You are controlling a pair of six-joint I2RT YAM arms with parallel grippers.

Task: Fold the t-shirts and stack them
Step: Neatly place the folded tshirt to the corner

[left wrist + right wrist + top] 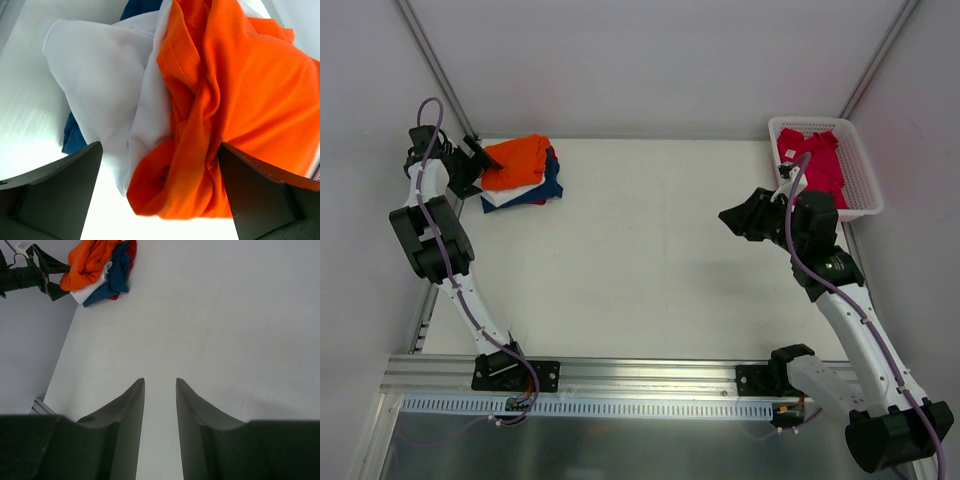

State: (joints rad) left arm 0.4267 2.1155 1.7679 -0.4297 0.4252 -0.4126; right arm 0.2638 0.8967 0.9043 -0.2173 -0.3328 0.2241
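Observation:
A pile of t-shirts lies at the table's back left corner: a bright orange one [515, 160] on top, a white one [500, 198] under it, then a navy one, and a red one at the bottom. My left gripper [470, 165] is at the pile's left edge. In the left wrist view it [160, 150] is open wide, with a bunched fold of the orange shirt [240, 100] between its fingers [65, 185], beside the white shirt [100, 75]. A crimson-pink shirt [812, 160] lies in the basket. My right gripper [745, 218] [160, 381] hovers open over bare table, holding nothing.
The white mesh basket [865, 195] stands at the back right corner, just behind my right arm. White walls enclose the table [650, 260] on the left, back and right. In the right wrist view a red edge [131, 247] shows beside the pile's navy shirt [117, 272].

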